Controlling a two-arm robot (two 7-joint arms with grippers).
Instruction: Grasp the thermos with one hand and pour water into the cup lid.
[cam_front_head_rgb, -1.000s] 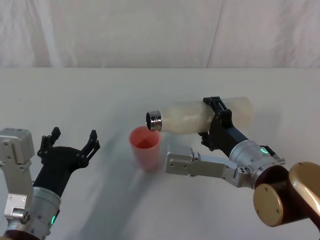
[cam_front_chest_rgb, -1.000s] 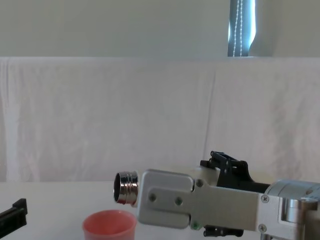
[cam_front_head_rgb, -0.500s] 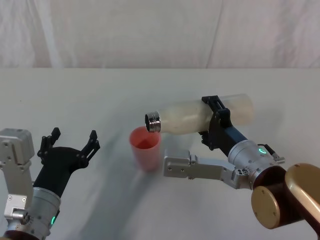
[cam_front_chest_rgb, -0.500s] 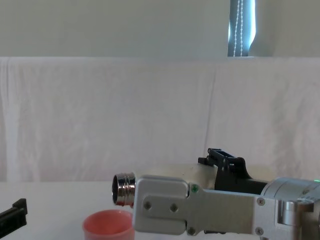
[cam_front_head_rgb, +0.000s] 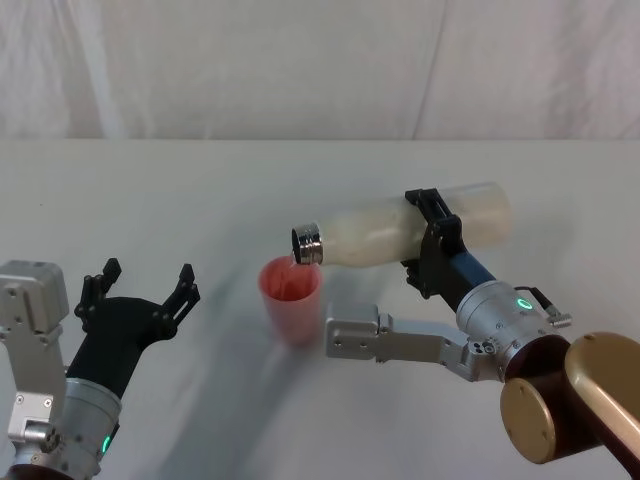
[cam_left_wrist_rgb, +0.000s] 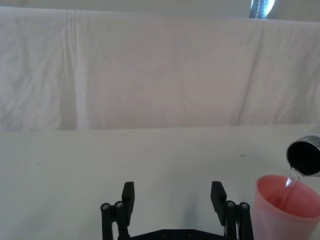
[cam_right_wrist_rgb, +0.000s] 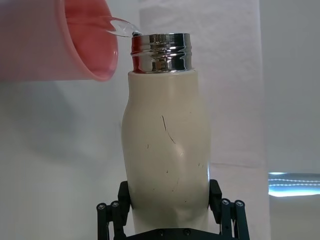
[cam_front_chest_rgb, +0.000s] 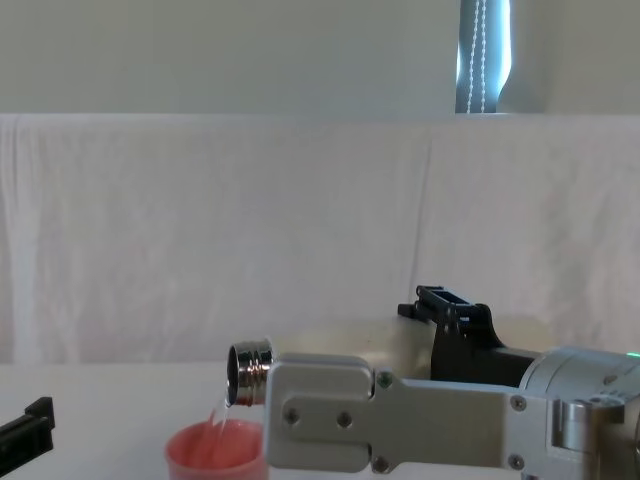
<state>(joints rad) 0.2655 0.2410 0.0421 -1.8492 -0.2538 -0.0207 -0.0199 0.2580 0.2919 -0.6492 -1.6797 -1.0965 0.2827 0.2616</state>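
Note:
My right gripper (cam_front_head_rgb: 432, 240) is shut on the cream-white thermos (cam_front_head_rgb: 380, 232), holding it nearly on its side above the table. Its steel neck (cam_front_chest_rgb: 248, 373) dips slightly down over the pink cup lid (cam_front_head_rgb: 291, 297). A thin stream of water (cam_right_wrist_rgb: 117, 25) runs from the neck into the cup lid (cam_right_wrist_rgb: 60, 45). The black fingers (cam_right_wrist_rgb: 112, 212) clamp the thermos (cam_right_wrist_rgb: 167, 150) around its middle. My left gripper (cam_front_head_rgb: 140, 285) rests open near the table's front left, well clear of the cup lid (cam_left_wrist_rgb: 285, 205).
The white-clothed table (cam_front_head_rgb: 200, 190) spreads out around the cup lid. A white draped backdrop (cam_front_chest_rgb: 200, 230) closes off the far side. A grey-white link (cam_front_chest_rgb: 400, 425) of my right arm crosses low in front of the chest view.
The thermos has tipped a little further neck-down, and water now flows from it into the cup lid. The left arm has not moved.

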